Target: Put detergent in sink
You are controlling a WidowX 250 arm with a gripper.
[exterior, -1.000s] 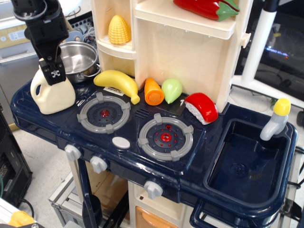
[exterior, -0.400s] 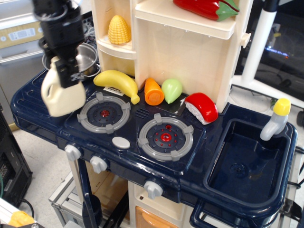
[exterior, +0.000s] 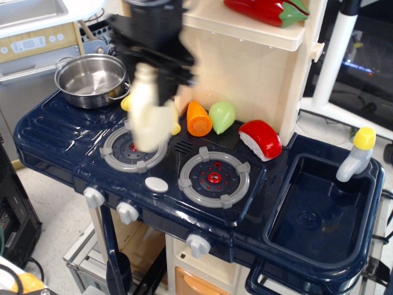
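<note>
Above the left burner (exterior: 134, 149), the blurred gripper (exterior: 161, 86) is clamped on the detergent (exterior: 149, 118), held clear of the stovetop, well apart from the sink (exterior: 319, 212).

Black arm blurred, pincer (exterior: 161, 86) pointing down, clamped on detergent (exterior: 150, 114)

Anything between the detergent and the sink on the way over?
Nothing visible blocks it. The detergent hangs in the gripper above the left burner. The right burner lies flat below the path; the sink is empty, with the faucet at its far corner.
</note>
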